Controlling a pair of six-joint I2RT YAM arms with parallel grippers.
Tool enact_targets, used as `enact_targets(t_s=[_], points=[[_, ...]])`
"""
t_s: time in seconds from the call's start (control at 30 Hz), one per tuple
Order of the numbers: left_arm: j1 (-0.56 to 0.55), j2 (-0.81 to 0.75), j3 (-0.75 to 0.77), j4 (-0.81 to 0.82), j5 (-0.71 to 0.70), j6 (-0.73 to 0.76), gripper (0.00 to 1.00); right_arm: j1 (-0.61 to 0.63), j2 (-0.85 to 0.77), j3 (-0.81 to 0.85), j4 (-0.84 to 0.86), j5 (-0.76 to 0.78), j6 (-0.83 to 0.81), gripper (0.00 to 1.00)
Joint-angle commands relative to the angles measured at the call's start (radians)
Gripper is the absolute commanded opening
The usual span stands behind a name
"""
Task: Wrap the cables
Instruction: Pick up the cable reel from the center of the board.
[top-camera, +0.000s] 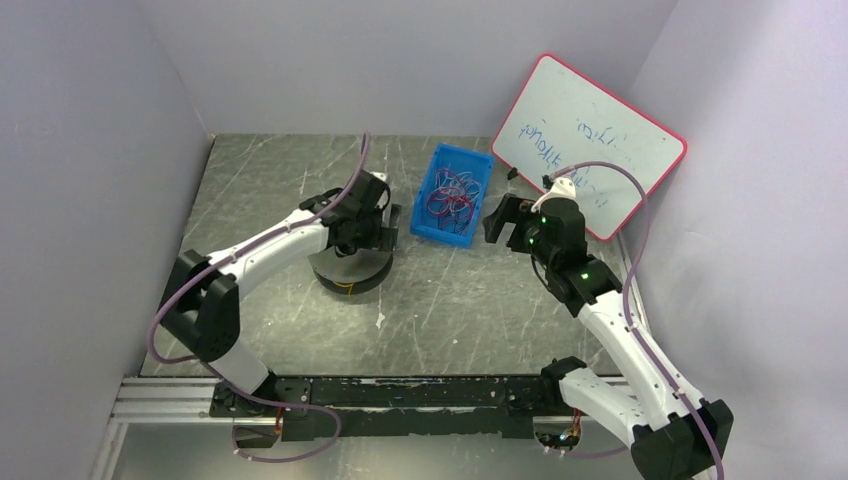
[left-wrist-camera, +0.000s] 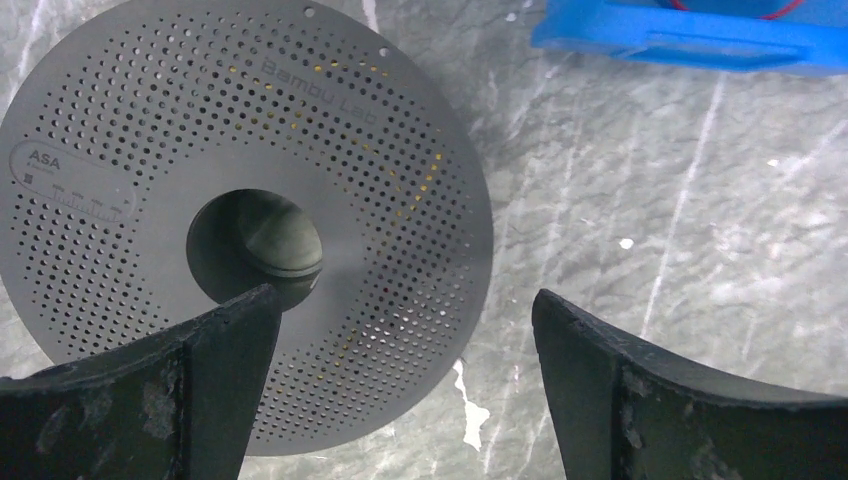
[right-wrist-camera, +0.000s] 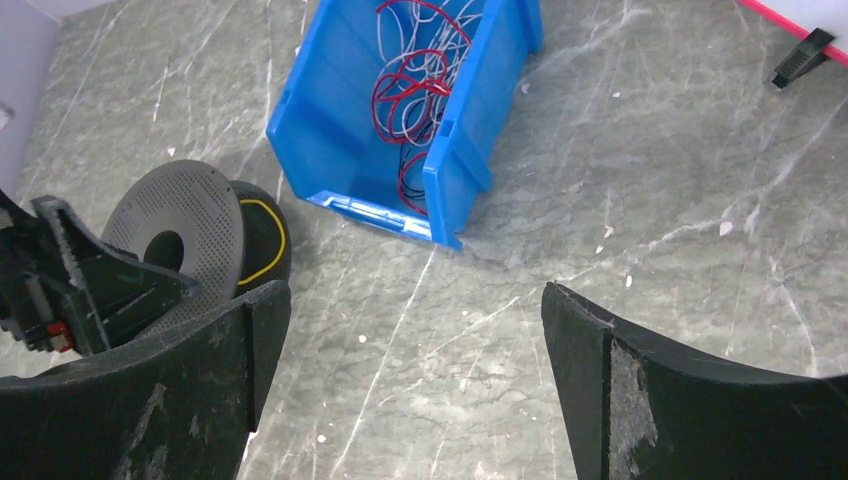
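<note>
The cables (right-wrist-camera: 400, 95) sit as a loose tangle (red, white, a few dark strands) inside the blue bin (right-wrist-camera: 320, 120) toward the far-centre of the table (right-wrist-camera: 650, 180). None is lifted out, as far as the views show. The left gripper (left-wrist-camera: 405, 310) hovers over the Bambu Lab filament spool (left-wrist-camera: 400, 150) w/ fingers spread wide and nothing btwn them. In its wrist view one finger overlaps the edge of the hub hole and the other is out over bare table, so it's prob. placed to steady or turn the spool. The spool appears to lie flat, perforated flange up, just left of the bin. A yellow strand (right-wrist-camera: 272, 235) runs round the spool's core under the flange and also shows as yellow specks thru the perforations. Looks like one cable is wound on already, rest to go. The right gripper (right-wrist-camera: 415, 300) is likewise spread open & empty, held above the table by the bin's near-right corner, w/ its cam looking into the bin's low front. It reads as hanging nearly still, well above the table. Strands are fine & interlooped, so one pinch may drag several. A whiteboard (top-camera: 600, 140) leans on the right wall, clear of both arms.
</note>
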Motion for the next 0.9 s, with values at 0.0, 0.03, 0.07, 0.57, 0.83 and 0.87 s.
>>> enact_targets(t_s=[0.0, 0.03, 0.07, 0.57, 0.83, 0.87], points=[[-0.011, 0.065, 0.069, -0.073, -0.08, -0.016, 1.0, -0.002, -0.004, -0.011, -0.002, -0.009, 0.001, 1.0], [-0.011, 0.078, 0.075, -0.08, -0.085, -0.017, 1.0, -0.002, -0.005, -0.011, -0.001, -0.008, -0.002, 1.0], [-0.012, 0.091, 0.077, -0.084, -0.088, -0.017, 0.99, -0.002, -0.006, -0.011, 0.001, -0.005, -0.004, 1.0], [-0.041, 0.185, 0.121, -0.092, -0.049, 0.022, 1.0, -0.002, -0.009, -0.017, 0.008, 0.02, -0.013, 1.0], [-0.048, 0.206, 0.134, -0.105, -0.061, 0.023, 1.0, -0.002, -0.009, -0.022, 0.007, 0.019, -0.014, 1.0], [-0.049, 0.209, 0.134, -0.107, -0.063, 0.023, 1.0, -0.002, -0.01, -0.023, 0.008, 0.019, -0.015, 1.0]])
